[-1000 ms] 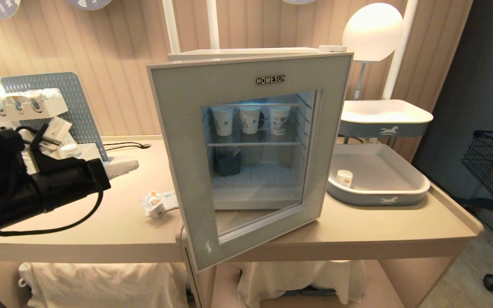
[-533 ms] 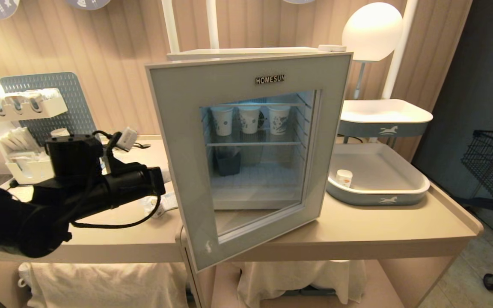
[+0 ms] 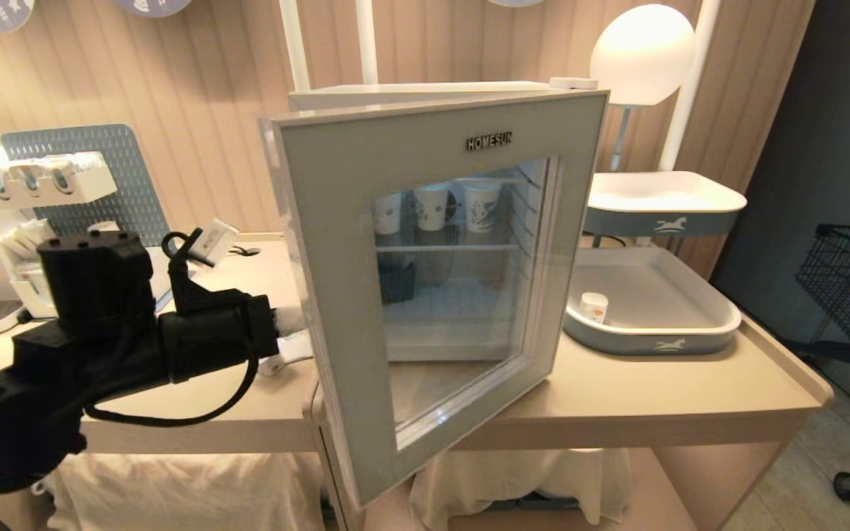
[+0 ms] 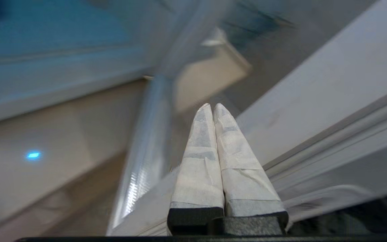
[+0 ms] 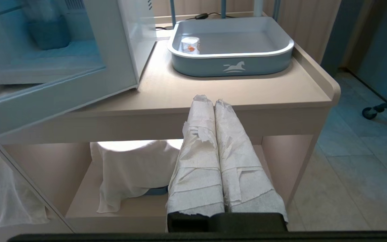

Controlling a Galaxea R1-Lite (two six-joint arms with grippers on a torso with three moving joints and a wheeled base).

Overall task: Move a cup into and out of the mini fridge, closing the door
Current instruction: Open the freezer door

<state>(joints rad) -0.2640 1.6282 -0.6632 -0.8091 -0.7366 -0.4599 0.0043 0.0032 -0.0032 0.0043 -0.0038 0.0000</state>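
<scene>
We saw the door (image 3: 336,221) as a matt grey frame around a glossy glass pane that threw back pale reflections, with small raised metal letters at its top. The mini fridge (image 3: 425,90) looked like smooth white plastic, its shelves clear glass. The paper cups (image 3: 432,206) inside were matt white. The table (image 3: 617,391) had a smooth, satin beige top. The tray (image 5: 230,64) looked like moulded plastic, faintly shiny. Both the left gripper (image 4: 212,107) and the right gripper (image 5: 209,99) had fingers wrapped in rough, creased white tape over black foam. Crumpled white cloth (image 5: 136,168) lay under the table
</scene>
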